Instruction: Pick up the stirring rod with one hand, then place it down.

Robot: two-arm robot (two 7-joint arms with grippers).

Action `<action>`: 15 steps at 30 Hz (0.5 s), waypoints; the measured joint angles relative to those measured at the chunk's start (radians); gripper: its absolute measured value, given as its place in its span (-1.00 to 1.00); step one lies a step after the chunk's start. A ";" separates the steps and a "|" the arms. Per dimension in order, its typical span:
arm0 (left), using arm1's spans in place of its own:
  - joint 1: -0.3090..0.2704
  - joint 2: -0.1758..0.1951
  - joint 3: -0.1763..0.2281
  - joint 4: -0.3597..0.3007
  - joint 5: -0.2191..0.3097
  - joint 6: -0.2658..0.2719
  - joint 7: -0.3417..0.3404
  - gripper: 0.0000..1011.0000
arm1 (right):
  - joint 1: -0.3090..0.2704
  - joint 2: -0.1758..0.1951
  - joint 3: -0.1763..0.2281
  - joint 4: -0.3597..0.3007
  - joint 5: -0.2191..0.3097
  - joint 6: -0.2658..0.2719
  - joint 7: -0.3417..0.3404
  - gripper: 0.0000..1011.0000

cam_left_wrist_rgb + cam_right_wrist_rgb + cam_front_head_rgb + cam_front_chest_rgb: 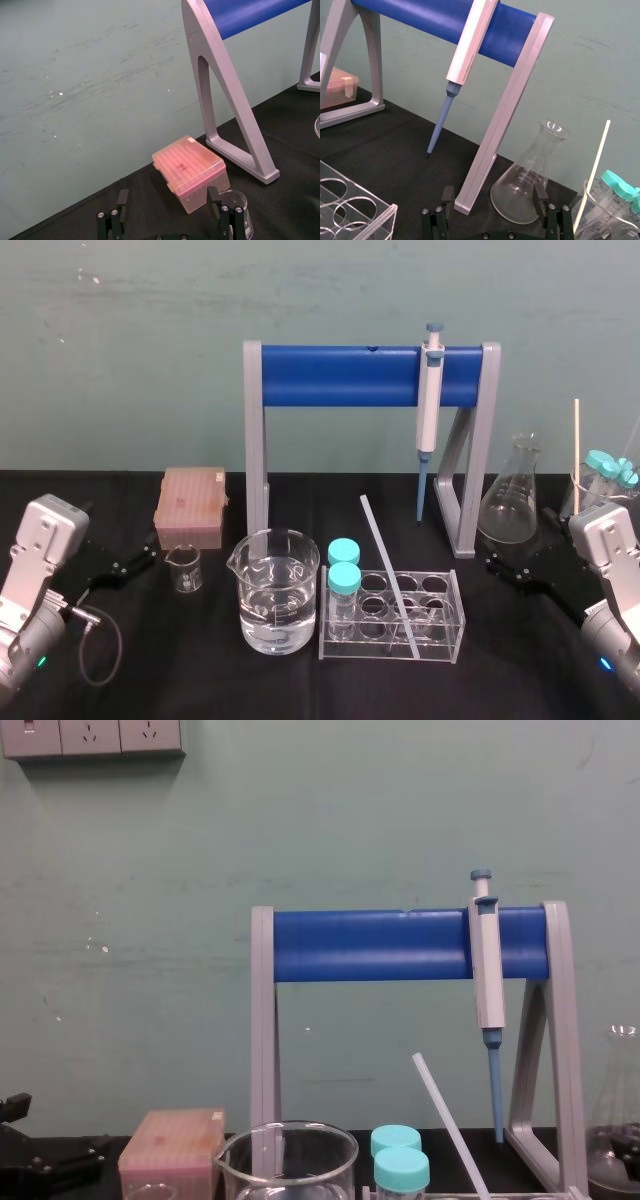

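Closest to the head camera stands a clear rack [455, 632] on the black table [200, 670]. The stirring rod [388, 575] leans in it: its lower end sits in a front hole toward the rack's right side, and its upper end tilts back and to the left, apart from both grippers. Two teal-capped tubes [343, 578] stand at the rack's left end, with a large beaker [278, 590] of clear liquid just beside them. The left gripper [125, 565] sits low at the left near a small beaker [183, 568]. The right gripper [515, 565] sits low at the right, in front of a conical flask [512, 502]. In the left wrist view, the left gripper's fingers [122, 200] are spread wide with nothing between them, facing a pink tip box [190, 170]. In the right wrist view, the right gripper's fingers [448, 196] are likewise spread and empty, facing the flask and the foot of the stand [510, 100], from whose blue bar a pipette [470, 45] hangs. In the chest view, the rod slants upward between the capped tubes and the pipette's tip.
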 joint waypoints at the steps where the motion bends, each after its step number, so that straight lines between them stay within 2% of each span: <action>1: 0.000 0.000 0.000 0.000 0.000 0.000 0.000 0.98 | 0.000 0.000 0.000 0.000 0.000 0.000 0.000 0.98; 15: 0.000 0.000 0.000 0.000 0.000 0.000 0.000 0.98 | 0.000 0.000 0.000 0.000 0.000 0.000 0.000 0.98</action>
